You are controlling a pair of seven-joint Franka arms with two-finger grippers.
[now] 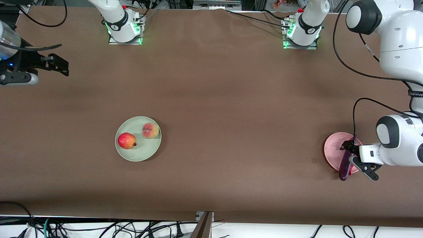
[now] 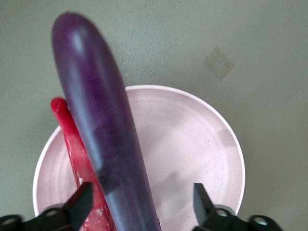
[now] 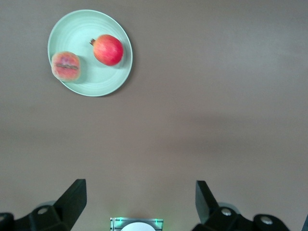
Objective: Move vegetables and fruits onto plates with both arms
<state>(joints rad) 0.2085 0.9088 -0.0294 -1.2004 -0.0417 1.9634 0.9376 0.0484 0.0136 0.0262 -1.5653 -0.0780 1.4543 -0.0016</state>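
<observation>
1. Surface (image 1: 211,99): brown, carries two plates well apart, one toward each arm's end.
2. Left arm (image 1: 401,43): reaches down to the pink plate; its left claw (image 1: 355,160) hangs over that plate, fingers (image 2: 79,204) spread wide, with the eggplant lying between them and no finger seen pressing it.
3. Right arm: waits at its own end of the surface; the right claw (image 1: 56,64) is up in the air over bare surface, fingers (image 3: 72,197) wide apart and holding nothing.
4. Green plate (image 1: 132,153): toward the right arm's end, holding both fruits.
5. Pink plate (image 1: 332,148): toward the left arm's end, holding both vegetables.
6. Eggplant (image 1: 345,168): purple, lies across the pink plate, one end overhanging the rim on the side nearer the front camera.
7. Chili pepper (image 2: 72,144): red, on the pink plate, just beside the eggplant and partly under it.
8. Pomegranate (image 1: 126,140): red, on the green plate, nearer the front camera than the peach.
9. Peach (image 1: 150,130): on the green plate, just beside the pomegranate, not touching.
</observation>
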